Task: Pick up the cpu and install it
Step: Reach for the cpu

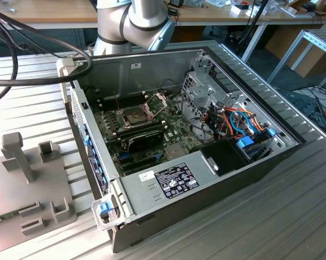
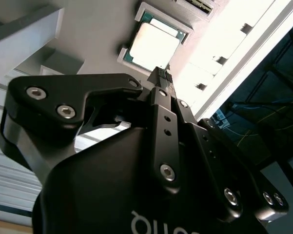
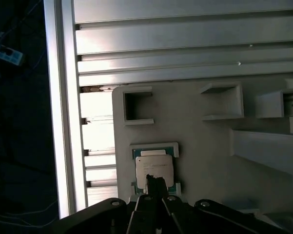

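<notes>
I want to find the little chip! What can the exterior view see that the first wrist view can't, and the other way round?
Exterior view: the open computer case, its green motherboard, the open socket and the arm. First wrist view: the cpu lying in its nest, with the end effector right by its edge. Both: the grey holder plate and the ribbed metal table.

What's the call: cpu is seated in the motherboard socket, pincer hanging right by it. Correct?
No. The cpu lies in a framed pocket on the grey fixture plate, not in the motherboard socket; both wrist views show it. The pincer does hang right by it.
</notes>
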`<state>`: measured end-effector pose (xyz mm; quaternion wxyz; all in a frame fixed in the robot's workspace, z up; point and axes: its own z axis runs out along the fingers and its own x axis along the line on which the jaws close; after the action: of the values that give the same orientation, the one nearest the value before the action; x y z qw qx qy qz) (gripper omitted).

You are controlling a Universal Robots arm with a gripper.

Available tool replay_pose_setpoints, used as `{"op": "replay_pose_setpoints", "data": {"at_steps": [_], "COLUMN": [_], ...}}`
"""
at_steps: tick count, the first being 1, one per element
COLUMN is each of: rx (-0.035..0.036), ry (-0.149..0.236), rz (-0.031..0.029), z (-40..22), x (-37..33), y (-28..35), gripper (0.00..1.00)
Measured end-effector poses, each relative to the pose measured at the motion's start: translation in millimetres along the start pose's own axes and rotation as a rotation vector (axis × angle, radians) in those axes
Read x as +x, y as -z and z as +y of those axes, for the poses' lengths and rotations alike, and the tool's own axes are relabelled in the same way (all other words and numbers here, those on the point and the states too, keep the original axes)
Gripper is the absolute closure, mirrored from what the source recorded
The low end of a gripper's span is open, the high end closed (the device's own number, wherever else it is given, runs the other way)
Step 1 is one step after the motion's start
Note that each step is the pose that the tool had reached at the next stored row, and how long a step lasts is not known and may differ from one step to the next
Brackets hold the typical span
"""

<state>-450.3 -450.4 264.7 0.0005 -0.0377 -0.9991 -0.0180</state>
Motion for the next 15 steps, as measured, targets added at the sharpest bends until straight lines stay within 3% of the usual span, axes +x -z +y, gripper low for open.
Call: {"op": "replay_pose_setpoints", "data": {"at_steps": [6, 10, 15], "rx": [0.0000, -0.0001, -0.0002], "ry": [0.000, 0.000, 0.000], "rz": [-0.0006, -0.0014, -0.0016], "z": [0.8, 1.1, 1.2], "x": [0.0, 0.0, 0.1], "y": [21.5, 32.0, 34.0], "gripper": [0.89, 0.89, 0.89]}}
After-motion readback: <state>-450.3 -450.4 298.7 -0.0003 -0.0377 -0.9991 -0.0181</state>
